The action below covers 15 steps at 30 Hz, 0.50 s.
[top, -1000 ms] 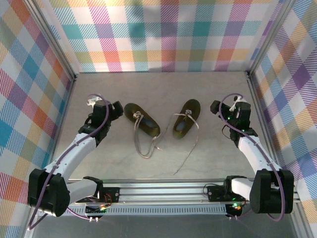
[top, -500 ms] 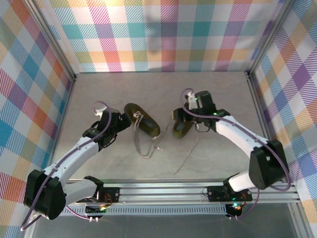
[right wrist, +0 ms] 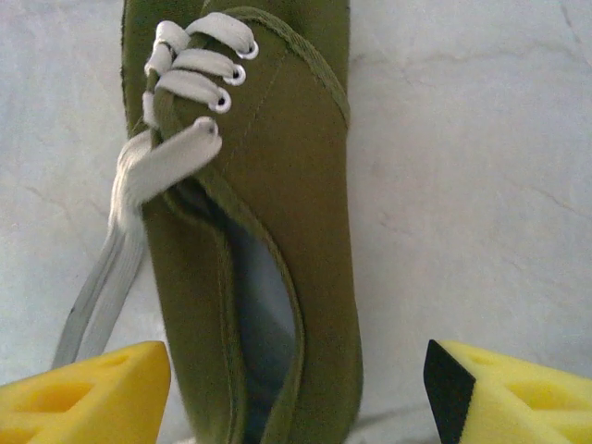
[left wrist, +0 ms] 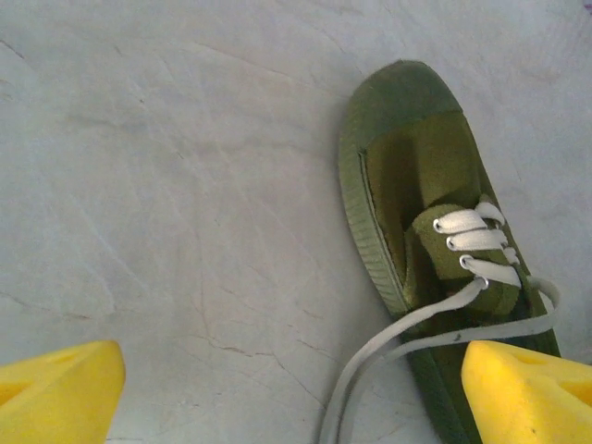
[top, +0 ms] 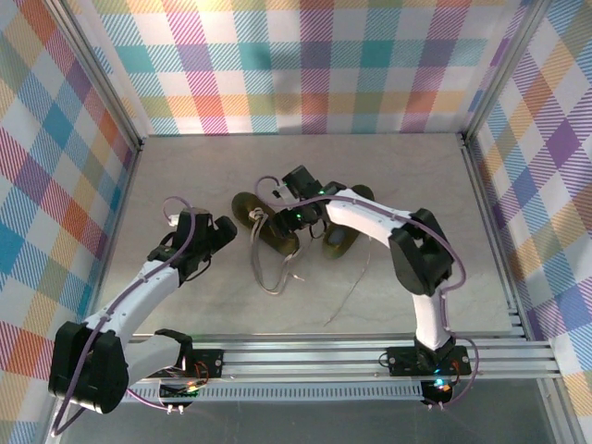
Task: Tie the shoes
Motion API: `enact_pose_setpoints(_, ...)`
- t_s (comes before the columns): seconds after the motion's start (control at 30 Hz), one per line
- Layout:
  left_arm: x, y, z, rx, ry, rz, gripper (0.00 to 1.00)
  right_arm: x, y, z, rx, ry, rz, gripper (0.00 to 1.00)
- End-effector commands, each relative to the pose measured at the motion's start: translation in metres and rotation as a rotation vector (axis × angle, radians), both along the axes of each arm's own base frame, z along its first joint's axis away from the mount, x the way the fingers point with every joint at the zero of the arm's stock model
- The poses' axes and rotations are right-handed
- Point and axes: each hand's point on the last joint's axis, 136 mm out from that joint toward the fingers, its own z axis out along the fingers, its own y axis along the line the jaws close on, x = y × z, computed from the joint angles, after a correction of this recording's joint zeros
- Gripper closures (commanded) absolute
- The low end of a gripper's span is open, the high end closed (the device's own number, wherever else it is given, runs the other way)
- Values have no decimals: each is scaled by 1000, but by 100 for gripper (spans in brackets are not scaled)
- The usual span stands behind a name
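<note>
The right arm's fingers (right wrist: 83,384) are spread wide and nothing is pinched. Between them, on the worktop (right wrist: 462,139), lies the heel end of what is judged to be the left-hand shoe (right wrist: 268,231). Its flat pale laces (right wrist: 129,213) run down past the left tip.

The left arm's fingers (left wrist: 55,388) are likewise held apart and empty. The same shoe is seen toe-away just inside their right tip and well apart from the other tip, with loose lace trailing toward the camera.

From above, the right-hand shoe (top: 344,239) is partly covered by the right arm.

The step is judged to be the reach for the lace ends. It would be done well if each pair were lowered over one free strand, clear of the eyelets. The fingers should then be closed on lace alone, not on canvas.
</note>
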Motion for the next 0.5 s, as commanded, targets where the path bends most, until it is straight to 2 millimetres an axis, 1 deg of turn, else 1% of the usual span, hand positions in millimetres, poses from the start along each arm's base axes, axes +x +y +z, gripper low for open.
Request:
enact_pose_setpoints(0.0,-4,8,8,-29,-28,29,8,2,0,-17,-94,21,41,27)
enact_pose_setpoints(0.07,-5,9,11,-30,-40,33,8,8,3,-24,-123,20,42,28)
enact_pose_setpoints(0.2,-5,11,12,-27,-43,35,9,13,11,-35,-141,32,63,31)
enact_pose_setpoints(0.3,-5,10,11,-27,-41,32,9,20,14,-47,-163,35,55,36)
enact_pose_setpoints(0.37,-5,11,12,-26,-45,34,9,24,17,-52,-167,38,53,41)
enact_pose_setpoints(0.4,-10,12,7,-17,-19,36,10,25,18,-53,-168,41,52,46)
enact_pose_setpoints(0.47,-12,14,8,-9,-15,38,9,27,20,-54,-165,44,37,60)
